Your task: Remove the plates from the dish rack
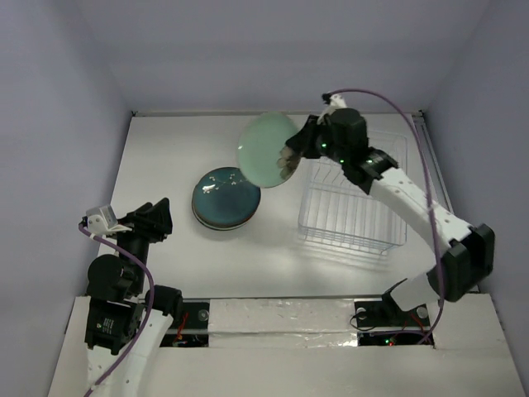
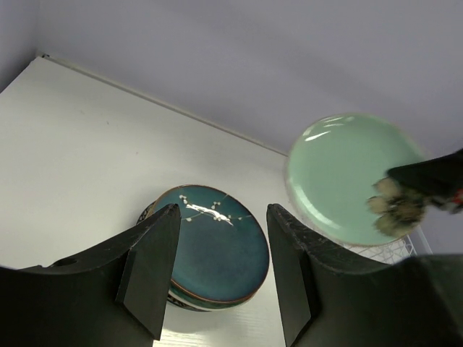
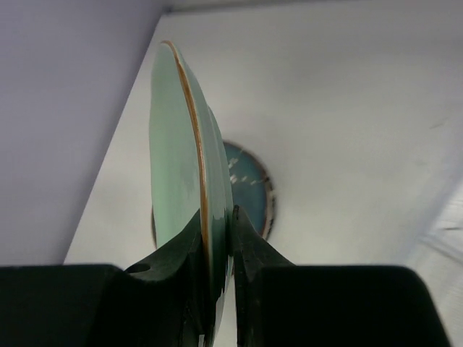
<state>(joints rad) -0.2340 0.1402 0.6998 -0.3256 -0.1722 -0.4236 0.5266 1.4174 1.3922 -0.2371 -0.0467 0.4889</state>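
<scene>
On the left, my left gripper (image 1: 155,219) is waiting near its base with the jaws spread, holding nothing. Further right, the stack of plates (image 1: 226,198) is lying on the table (image 1: 165,149), with the dark teal plate (image 2: 217,246) on top. Above the stack and a little to its right, I am carrying the pale mint plate (image 1: 266,149). The right gripper (image 1: 288,159) is pinching it by the rim. The plate is standing almost on edge and is facing the left arm. Being round, it has no real long axis; its disc is running from the fingers up and away. The dish rack (image 1: 355,207) is sitting on the right, and I am seeing no plate in it from above. I judge this is the carrying step. Next I must tip the plate flat and lower it centred onto the stack before letting go.
</scene>
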